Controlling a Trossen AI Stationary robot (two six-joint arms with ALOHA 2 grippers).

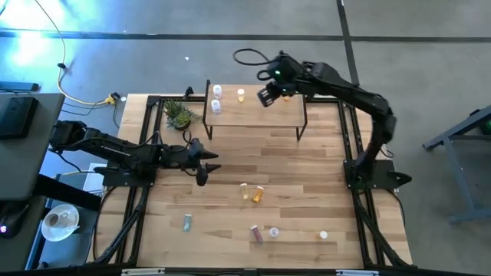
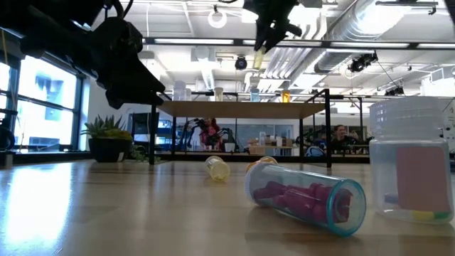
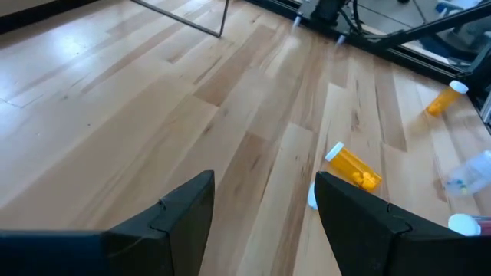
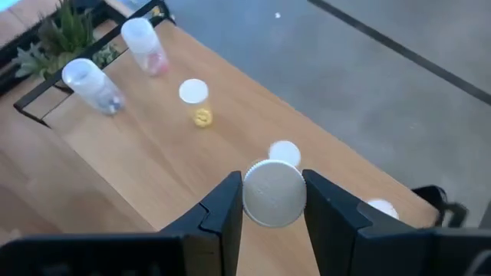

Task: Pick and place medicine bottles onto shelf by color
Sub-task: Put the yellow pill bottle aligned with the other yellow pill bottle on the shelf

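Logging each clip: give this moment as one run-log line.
right gripper: shut on a bottle over shelf | left gripper: open, empty, above table | shelf: bottles standing

overhead, table-level, two wrist views

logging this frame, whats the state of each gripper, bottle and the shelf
left gripper: open, empty, above the table
right gripper: shut on a white-capped bottle over the shelf
shelf bottles: upright
orange bottle: lying on the table
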